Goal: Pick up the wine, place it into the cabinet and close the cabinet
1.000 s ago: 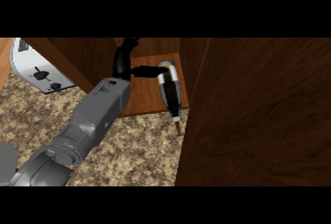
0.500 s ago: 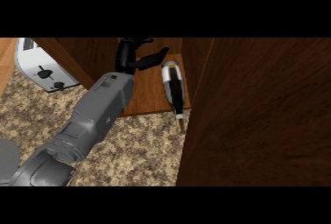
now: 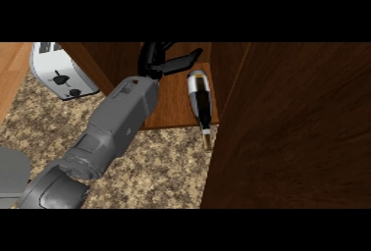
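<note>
**Wine bottle lay in the cabinet, hand apart from it**

The wine bottle (image 3: 200, 105) lay on its side on the wooden floor of the cabinet (image 3: 170, 105), its dark body pointing toward the back and its gold-capped neck sticking out past the cabinet's front edge over the speckled counter (image 3: 156, 162). It sat just beside the large dark wooden panel (image 3: 297, 127) that filled the right of the head view.

The left hand (image 3: 161, 61) was up and to the left of the bottle's base, near it but not touching. Its fingers were spread and fairly straight, one reaching toward the bottle's far end, and it had hold of nothing. The grey forearm ran from that hand down to the lower left corner.

A silver toaster (image 3: 62, 73) stood on the counter at the left, outside the cabinet's side wall.

The right hand did not show in the view.
</note>
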